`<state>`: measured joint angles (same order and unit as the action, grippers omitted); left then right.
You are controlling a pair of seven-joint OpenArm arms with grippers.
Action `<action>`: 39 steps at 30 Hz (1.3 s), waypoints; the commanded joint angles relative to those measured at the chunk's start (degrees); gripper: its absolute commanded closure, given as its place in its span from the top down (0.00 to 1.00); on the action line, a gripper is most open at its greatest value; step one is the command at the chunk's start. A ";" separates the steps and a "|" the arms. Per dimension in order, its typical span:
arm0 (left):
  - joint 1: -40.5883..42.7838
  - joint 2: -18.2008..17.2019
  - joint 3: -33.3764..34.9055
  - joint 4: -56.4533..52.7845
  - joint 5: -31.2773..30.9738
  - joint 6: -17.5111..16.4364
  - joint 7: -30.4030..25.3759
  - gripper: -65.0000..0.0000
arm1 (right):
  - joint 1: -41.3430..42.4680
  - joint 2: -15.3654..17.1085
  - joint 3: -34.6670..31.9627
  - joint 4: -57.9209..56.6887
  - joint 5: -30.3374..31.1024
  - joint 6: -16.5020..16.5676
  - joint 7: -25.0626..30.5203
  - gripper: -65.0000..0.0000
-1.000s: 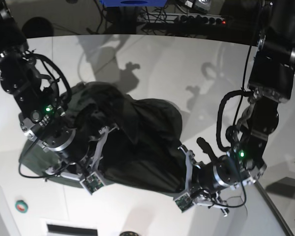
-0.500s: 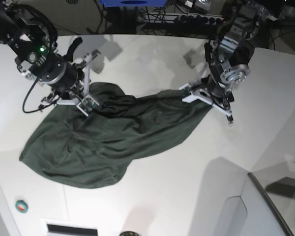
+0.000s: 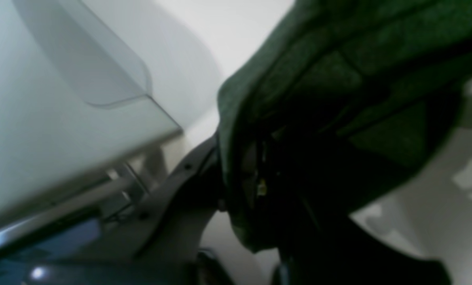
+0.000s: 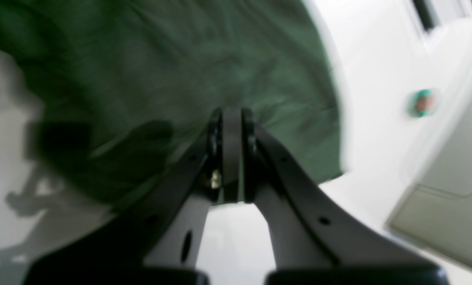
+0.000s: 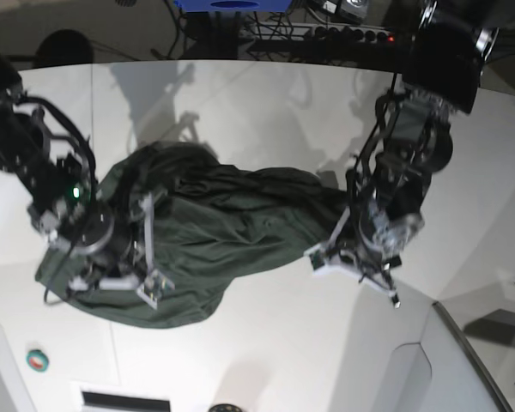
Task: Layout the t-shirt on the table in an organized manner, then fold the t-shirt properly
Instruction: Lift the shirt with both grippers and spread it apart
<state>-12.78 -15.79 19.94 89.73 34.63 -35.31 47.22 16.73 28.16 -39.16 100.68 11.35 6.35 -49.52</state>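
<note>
The dark green t-shirt (image 5: 240, 232) lies bunched and wrinkled across the middle of the white table (image 5: 283, 343), held by my left gripper only. Above the shirt's left part my right gripper (image 5: 150, 257) is shut on nothing. In the right wrist view its fingers (image 4: 231, 118) press together, with the t-shirt (image 4: 180, 59) spread behind them. My left gripper (image 5: 339, 249) is shut on the shirt's right end. Folds of the t-shirt (image 3: 338, 59) drape over that gripper (image 3: 255, 178) in the left wrist view and hide its fingertips.
A small green and red round button (image 5: 38, 360) sits near the front left corner. A grey raised panel (image 5: 463, 360) fills the front right. A power strip with cables (image 5: 343, 34) lies beyond the far edge. A dark slot (image 5: 124, 399) lies at the front edge.
Both grippers have swung from the far side toward the near side, the left one dragging the shirt's right end along. The rest of the shirt lies about as before.
</note>
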 commanded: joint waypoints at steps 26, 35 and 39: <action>20.38 -4.91 -0.82 -0.72 1.02 -0.78 -0.50 0.00 | -13.00 -10.62 -10.82 0.28 -17.99 -10.44 3.85 0.66; 20.38 -4.65 -0.82 -0.55 1.02 -0.78 -0.50 0.00 | -10.97 -14.40 -12.67 -10.18 -19.49 -10.35 5.60 0.66; 20.38 -4.65 -0.82 -0.46 1.02 -0.78 -0.50 0.00 | -9.65 -14.84 -12.67 -13.52 -19.49 -10.35 8.33 0.66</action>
<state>7.99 -20.05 19.31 88.23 35.18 -36.32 46.54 5.91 12.97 -52.16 86.59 -7.46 -3.60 -41.76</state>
